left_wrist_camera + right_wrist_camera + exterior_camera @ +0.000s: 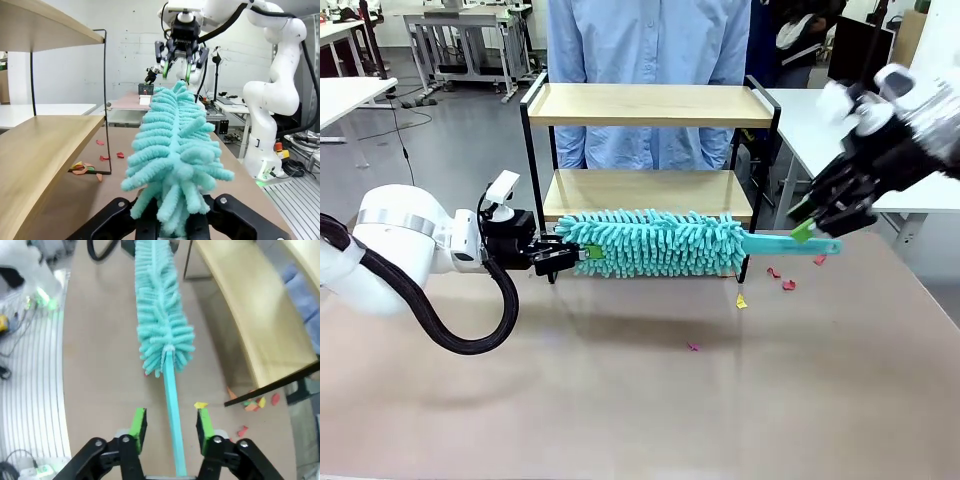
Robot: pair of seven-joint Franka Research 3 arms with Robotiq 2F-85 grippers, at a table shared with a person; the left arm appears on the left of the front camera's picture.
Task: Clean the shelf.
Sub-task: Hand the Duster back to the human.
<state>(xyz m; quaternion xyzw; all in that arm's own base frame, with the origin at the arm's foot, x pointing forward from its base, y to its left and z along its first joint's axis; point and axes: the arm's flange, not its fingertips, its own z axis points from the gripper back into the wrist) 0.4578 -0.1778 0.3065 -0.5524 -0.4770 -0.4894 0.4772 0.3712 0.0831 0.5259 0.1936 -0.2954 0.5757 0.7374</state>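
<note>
Nearest us, left gripper [560, 258] clamped on the teal duster [655, 243] tip. Right gripper [171, 426]: jaws apart, above the duster handle. Behind stands the shelf [650, 105]; a person beyond it.

Duster [650, 243] before shelf [650, 105]; scraps [782, 279] on table [640, 400].

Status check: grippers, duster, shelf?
Left gripper shut on duster tip. Right gripper open above the handle. Shelf boards bare; scraps on table.
</note>
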